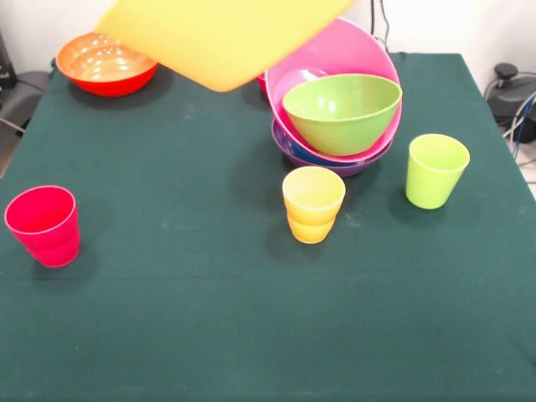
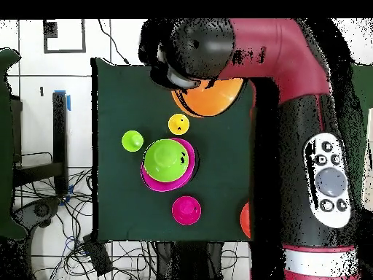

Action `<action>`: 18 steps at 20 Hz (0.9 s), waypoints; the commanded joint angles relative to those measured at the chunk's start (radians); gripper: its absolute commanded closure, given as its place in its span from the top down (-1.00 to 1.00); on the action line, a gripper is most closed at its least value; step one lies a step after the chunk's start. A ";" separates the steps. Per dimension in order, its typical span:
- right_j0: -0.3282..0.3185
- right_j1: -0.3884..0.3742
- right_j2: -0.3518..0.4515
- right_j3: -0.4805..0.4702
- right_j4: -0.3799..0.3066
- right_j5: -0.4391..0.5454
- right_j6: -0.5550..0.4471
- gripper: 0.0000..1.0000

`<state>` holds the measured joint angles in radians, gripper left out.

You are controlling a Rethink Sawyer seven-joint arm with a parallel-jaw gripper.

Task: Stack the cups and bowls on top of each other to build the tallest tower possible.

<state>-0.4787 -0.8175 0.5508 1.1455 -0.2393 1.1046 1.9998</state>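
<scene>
While a partial pile exists, the build is judged well short of complete. The tower (image 1: 335, 126) stands toward the far side of the worktop (image 1: 209, 335), right of centre in the front view: a purple bowl (image 1: 368, 163) lowest, a blue rim just visible inside it, then the large pink bowl (image 1: 352, 50), tilted toward the camera, with the lime green bowl (image 1: 342, 113) seated in it. A sliver of red shows behind the pink bowl's left edge; what it is cannot be determined.

Held aloft at the top of the front view is the light orange bowl (image 1: 219, 38), tipped, clear of the worktop and left of the tower. In the overhead view it sits under the arm's end (image 2: 191, 55). The pincer is clamped on the bowl.

Outstanding items: the red-orange bowl (image 1: 106, 63) at the far left corner, empty; the red cup (image 1: 43, 226) near the left edge; the yellow cup (image 1: 313, 203) just in front of the tower; the lime green cup (image 1: 435, 170) to its right. All three cups stand upright, empty and well apart from one another.
</scene>
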 commanded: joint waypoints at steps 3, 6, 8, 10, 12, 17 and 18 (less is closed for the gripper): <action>0.081 0.059 -0.085 -0.030 -0.040 0.082 0.110 -1.00; 0.096 0.050 -0.103 0.001 -0.030 0.047 0.137 -1.00; 0.108 0.043 -0.114 0.005 -0.024 0.045 0.149 -1.00; 0.122 0.035 -0.127 0.005 -0.016 0.053 0.160 -1.00; 0.135 0.035 -0.138 -0.004 -0.010 0.062 0.166 -1.00; 0.144 0.021 -0.155 0.031 0.002 0.055 0.144 -1.00; 0.144 0.016 -0.160 0.047 0.007 0.041 0.146 -1.00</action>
<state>-0.3581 -0.7901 0.4609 1.1247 -0.2370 1.1046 2.0009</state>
